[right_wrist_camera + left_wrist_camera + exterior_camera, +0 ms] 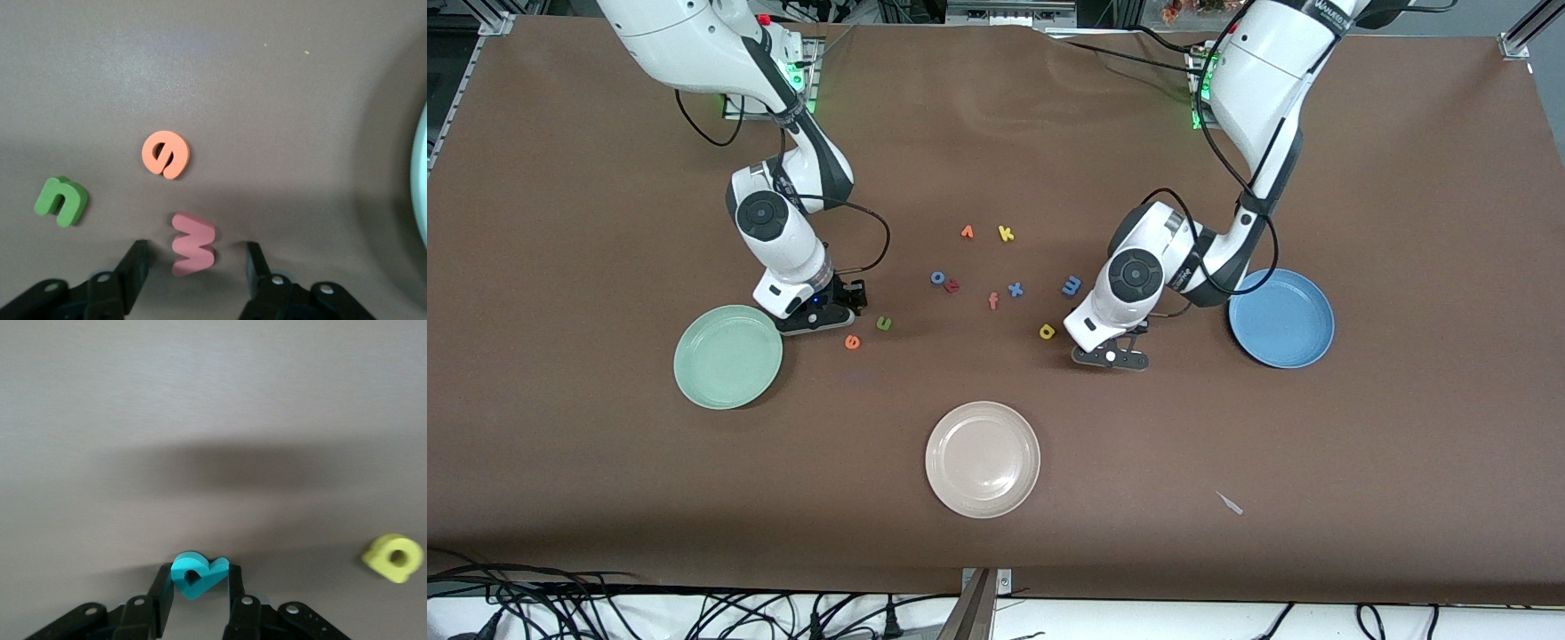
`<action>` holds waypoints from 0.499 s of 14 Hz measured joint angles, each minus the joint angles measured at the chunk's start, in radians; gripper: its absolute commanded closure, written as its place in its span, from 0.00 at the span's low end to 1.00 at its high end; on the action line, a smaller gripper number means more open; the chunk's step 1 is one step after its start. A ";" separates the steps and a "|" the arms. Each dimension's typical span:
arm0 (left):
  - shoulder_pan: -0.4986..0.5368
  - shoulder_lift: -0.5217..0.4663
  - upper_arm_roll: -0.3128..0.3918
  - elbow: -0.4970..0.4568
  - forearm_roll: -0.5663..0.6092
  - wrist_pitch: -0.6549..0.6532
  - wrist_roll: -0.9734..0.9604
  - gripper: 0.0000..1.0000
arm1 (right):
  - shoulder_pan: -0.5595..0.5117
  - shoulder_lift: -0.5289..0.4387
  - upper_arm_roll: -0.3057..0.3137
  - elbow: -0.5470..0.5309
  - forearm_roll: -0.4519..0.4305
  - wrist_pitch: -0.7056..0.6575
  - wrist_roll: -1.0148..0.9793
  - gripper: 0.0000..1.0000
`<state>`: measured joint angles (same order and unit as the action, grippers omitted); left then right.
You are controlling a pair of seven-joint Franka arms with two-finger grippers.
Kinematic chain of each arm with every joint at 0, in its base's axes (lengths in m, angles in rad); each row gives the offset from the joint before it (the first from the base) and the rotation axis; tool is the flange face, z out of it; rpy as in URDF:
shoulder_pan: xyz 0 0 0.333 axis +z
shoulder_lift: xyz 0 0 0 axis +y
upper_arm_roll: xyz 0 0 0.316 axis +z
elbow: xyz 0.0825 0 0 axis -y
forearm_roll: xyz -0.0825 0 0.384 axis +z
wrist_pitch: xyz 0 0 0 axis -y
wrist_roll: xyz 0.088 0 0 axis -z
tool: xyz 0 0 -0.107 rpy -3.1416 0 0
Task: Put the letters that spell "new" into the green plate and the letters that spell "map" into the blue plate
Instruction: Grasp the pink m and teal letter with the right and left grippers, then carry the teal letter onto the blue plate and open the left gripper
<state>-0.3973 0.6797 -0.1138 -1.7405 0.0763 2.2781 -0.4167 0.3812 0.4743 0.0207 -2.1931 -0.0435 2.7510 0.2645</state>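
Observation:
My left gripper [198, 570] is shut on the teal "p" [199, 575]; in the front view that gripper [1110, 357] is low over the table between the yellow "a" [1048, 332] and the blue plate [1280, 317]. The blue "m" [1072, 285] lies beside my left arm's hand. My right gripper [197, 250] is open around the salmon "w" [193, 244], with a gap on each side. The orange "e" [165, 155] and green "n" [61, 201] lie close by. In the front view that gripper [818, 316] is beside the green plate [727, 356] and hides the "w".
A cream-white plate [983, 459] sits nearest the front camera. Spare letters lie mid-table: yellow "k" [1006, 234], an orange "v"-like letter [967, 232], blue "o" [938, 277], blue "x" [1015, 289], salmon "f" [993, 301]. A pale scrap [1230, 503] lies near the front edge.

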 measured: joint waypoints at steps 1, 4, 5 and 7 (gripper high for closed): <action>0.022 -0.011 0.003 0.005 0.001 -0.045 0.048 0.78 | 0.000 0.001 0.000 0.004 0.000 0.000 0.003 0.52; 0.124 -0.063 0.006 0.013 0.001 -0.207 0.253 0.75 | 0.000 0.002 -0.001 0.010 0.000 -0.001 0.010 0.61; 0.163 -0.081 0.007 0.013 0.001 -0.252 0.331 0.75 | 0.000 0.002 -0.001 0.010 0.000 -0.001 0.011 0.65; 0.240 -0.106 0.008 0.012 0.002 -0.333 0.497 0.75 | -0.001 0.001 -0.004 0.013 0.000 -0.002 0.011 0.73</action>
<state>-0.1576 0.5735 -0.1060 -1.7285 0.0780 1.9454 0.0802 0.3805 0.4757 0.0170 -2.1798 -0.0435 2.7488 0.2757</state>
